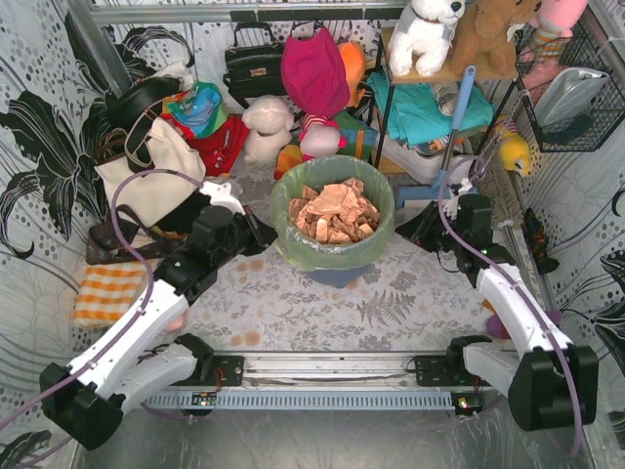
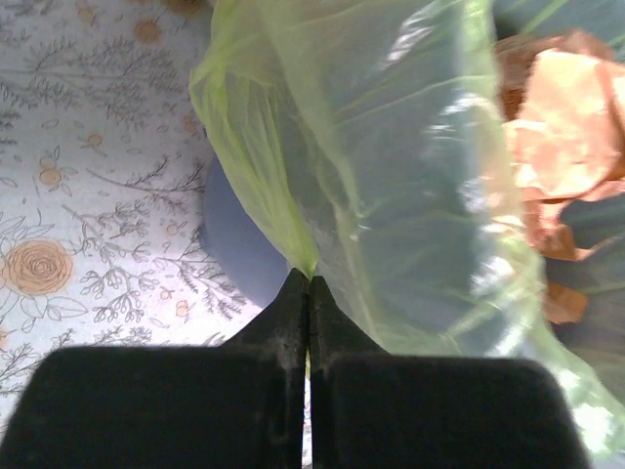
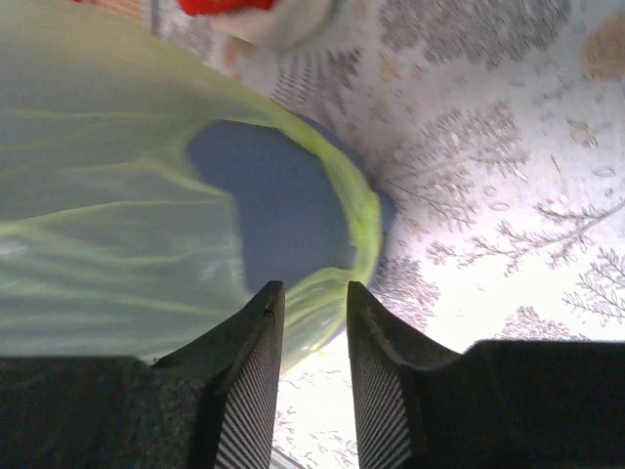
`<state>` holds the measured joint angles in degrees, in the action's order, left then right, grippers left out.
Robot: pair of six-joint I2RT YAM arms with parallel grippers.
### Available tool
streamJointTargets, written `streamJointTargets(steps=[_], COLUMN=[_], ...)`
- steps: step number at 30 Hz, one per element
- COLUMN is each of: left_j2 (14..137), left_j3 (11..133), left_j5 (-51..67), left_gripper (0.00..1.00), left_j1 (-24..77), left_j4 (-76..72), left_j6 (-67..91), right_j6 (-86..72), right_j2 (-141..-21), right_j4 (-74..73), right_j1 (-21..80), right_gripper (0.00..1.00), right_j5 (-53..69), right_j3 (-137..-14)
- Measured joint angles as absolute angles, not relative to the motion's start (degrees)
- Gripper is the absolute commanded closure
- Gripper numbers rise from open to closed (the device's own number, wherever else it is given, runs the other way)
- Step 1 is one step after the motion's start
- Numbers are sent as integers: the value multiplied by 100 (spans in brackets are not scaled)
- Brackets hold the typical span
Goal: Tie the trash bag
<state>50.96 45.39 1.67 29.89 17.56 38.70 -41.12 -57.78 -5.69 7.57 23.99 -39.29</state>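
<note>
Closest to my overhead lens, both arm bases [image 1: 542,381] sit at six o'clock on the patterned desk [image 1: 391,308]; up toward twelve, mid-desk, stands the trash bag [image 1: 337,256], lining a blue-grey bin [image 1: 337,277], its mouth spread wide with tan crumpled scraps [image 1: 334,213] heaped inside; I have the left end effector [image 2: 310,278] at the bag's nine o'clock side, fingers pressed together on a thin fold of green film that fans up from the tips; the right end effector [image 3: 314,293] sits at the bag's three o'clock side, fingers apart, the hanging green rim showing in the gap; I cannot tell whether either pad touches it; soft toys [image 1: 266,127] crowd the far side at twelve.
</note>
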Motion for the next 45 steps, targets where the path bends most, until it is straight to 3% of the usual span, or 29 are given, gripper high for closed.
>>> streamJointTargets(steps=[8, 18, 26, 34, 39, 45], left_j2=[5977, 6337, 6407, 6394, 6309, 5907], left_j3=[4512, 4519, 4521, 4521, 4521, 4519], left_j5=[167, 167, 137, 102, 56, -5], left_gripper=[100, 100, 100, 100, 100, 100], left_j1=[2989, 2987, 2958, 2947, 2947, 2947], left_j4=[1625, 1496, 1485, 1496, 1535, 1774], left_j6=[3743, 3610, 3564, 3516, 3505, 3505], right_j6=[-4112, -4209, -4213, -4069, -4069, -3962], right_j2=[-7192, -8674, -9470, -9660, -9454, -8265], right_j4=[384, 1813, 2182, 1984, 1835, 1192], right_j1=[757, 764, 1081, 1361, 1372, 1372], right_gripper=[51, 54, 66, 100, 100, 100], right_j5=[2716, 3468, 3570, 3041, 2781, 2316], right_j3=[-3629, -3629, -3680, -3911, -3874, -3675])
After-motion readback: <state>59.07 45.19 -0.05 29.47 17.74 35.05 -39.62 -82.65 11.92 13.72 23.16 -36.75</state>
